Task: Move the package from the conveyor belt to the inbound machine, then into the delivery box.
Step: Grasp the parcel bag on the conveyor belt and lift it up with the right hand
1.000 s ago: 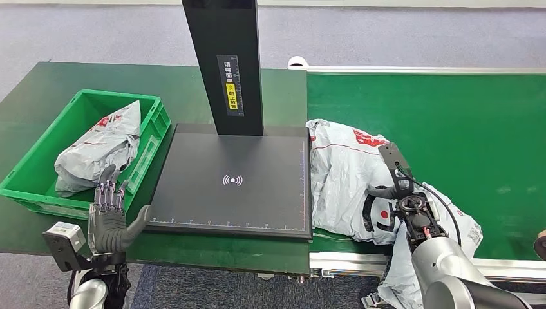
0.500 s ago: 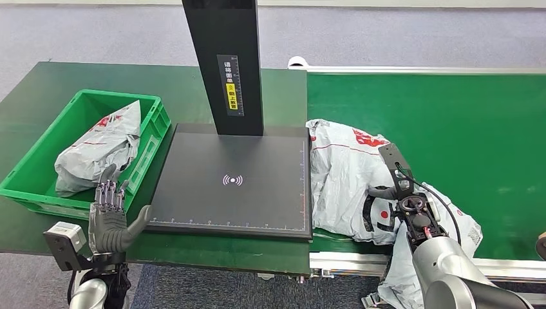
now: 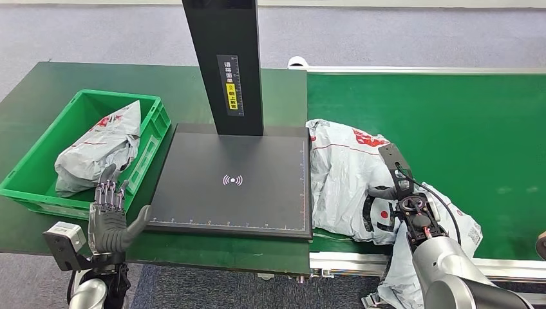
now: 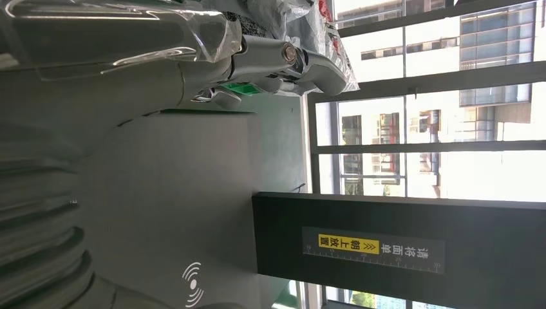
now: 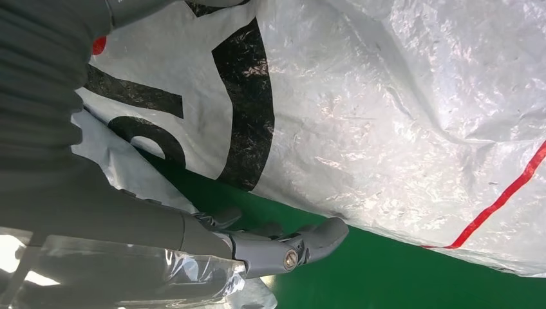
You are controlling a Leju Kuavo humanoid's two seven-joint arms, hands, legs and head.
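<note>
Closest to me, the left hand [image 3: 111, 215] waits upright at the table's front edge, fingers apart and holding nothing, between the green delivery box [image 3: 33, 162] and the black inbound machine [image 3: 235, 180]. I take it to be parked there so it can receive the package once it reaches the scanning plate.

Just beyond on the other side, the right hand [image 3: 386, 196] is down against the white plastic package [image 3: 344, 174], which lies on the green conveyor belt [image 3: 451, 122] with its edge touching the machine's plate. In the right wrist view the fingers reach down by the bag's rim; whether the fingers have closed on it I cannot tell.

Farther off, another bagged parcel [image 3: 100, 151] lies in the box, and the machine's black column [image 3: 225, 58] rises behind the plate.
</note>
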